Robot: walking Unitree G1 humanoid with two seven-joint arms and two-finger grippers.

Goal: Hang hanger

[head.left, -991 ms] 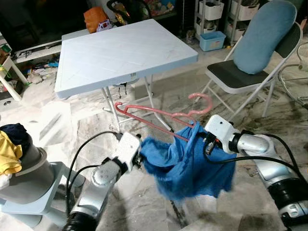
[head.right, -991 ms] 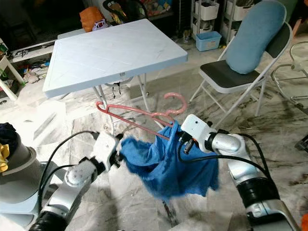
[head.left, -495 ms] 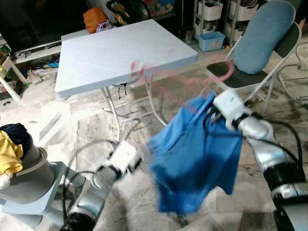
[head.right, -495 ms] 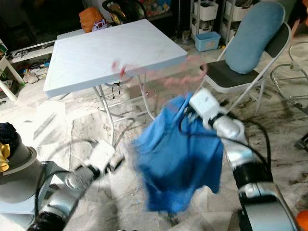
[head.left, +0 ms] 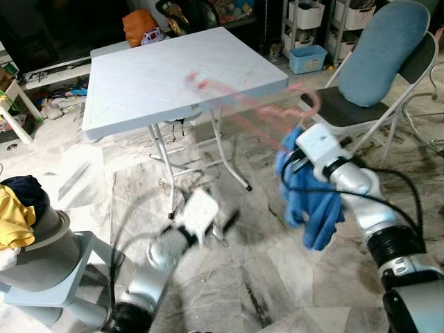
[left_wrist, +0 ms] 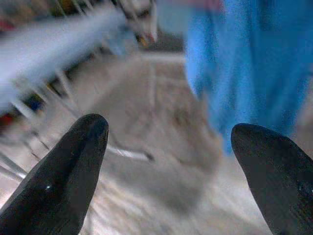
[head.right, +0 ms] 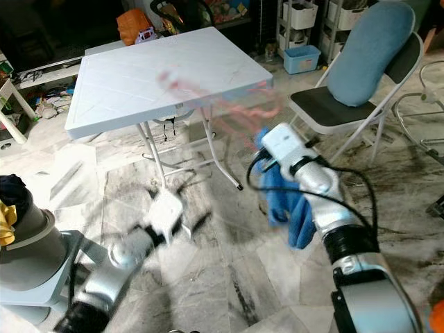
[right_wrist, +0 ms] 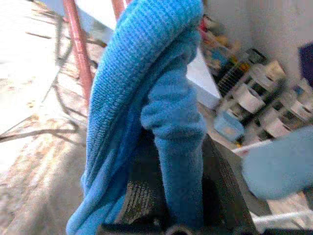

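Two grippers, listed by view. Left eye view: right gripper (head.left: 295,158) raised beside the pale blue square folding table (head.left: 139,76), carrying a bunched blue cloth garment (head.left: 312,198) on a blurred pink plastic hanger (head.left: 243,97) that reaches over the table's edge; grey folding chair with teal cushion (head.left: 378,59) behind. Left gripper (head.left: 222,223) low over the marble floor (head.left: 257,277), blurred. Left wrist view: black fingers (left_wrist: 63,176) spread wide, nothing between, garment ahead. Right wrist view: cloth wedged between the fingers, pink hanger bar (right_wrist: 80,58) alongside.
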